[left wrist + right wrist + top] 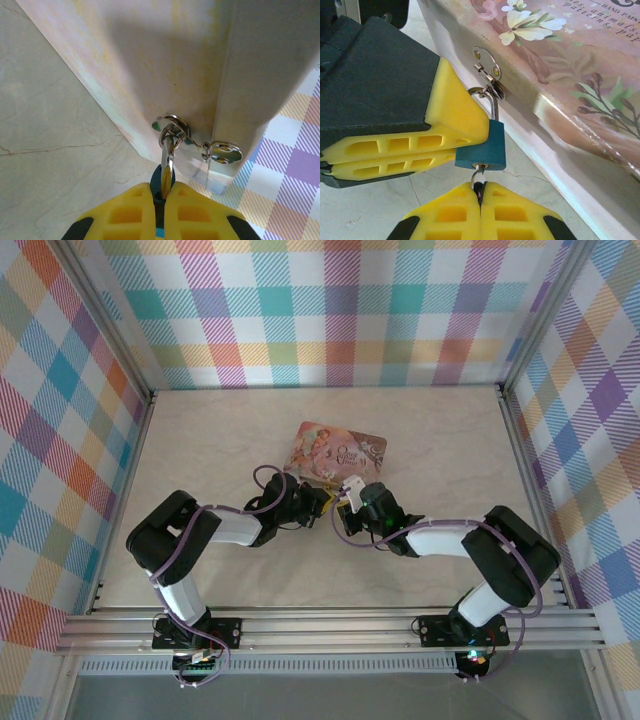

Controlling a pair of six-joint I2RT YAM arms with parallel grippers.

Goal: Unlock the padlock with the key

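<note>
The blue padlock (485,148) hangs by its silvery shackle (493,106) from the hasp ring on the front of the pink illustrated tin (570,60). My left gripper (162,189) is shut on the padlock's body (161,176), and its yellow fingers (451,125) reach in from the left in the right wrist view. The small metal key (479,173) sits in the keyhole on the padlock's underside. My right gripper (480,187) is shut on the key's head just below the lock. From above, both grippers (340,504) meet at the tin's (338,448) near edge.
The tin lies on the pale marble-patterned table (220,440) near its middle. Checked walls (330,310) and aluminium frame posts (530,440) close in the back and sides. A metal rail (320,625) runs along the near edge by the arm bases.
</note>
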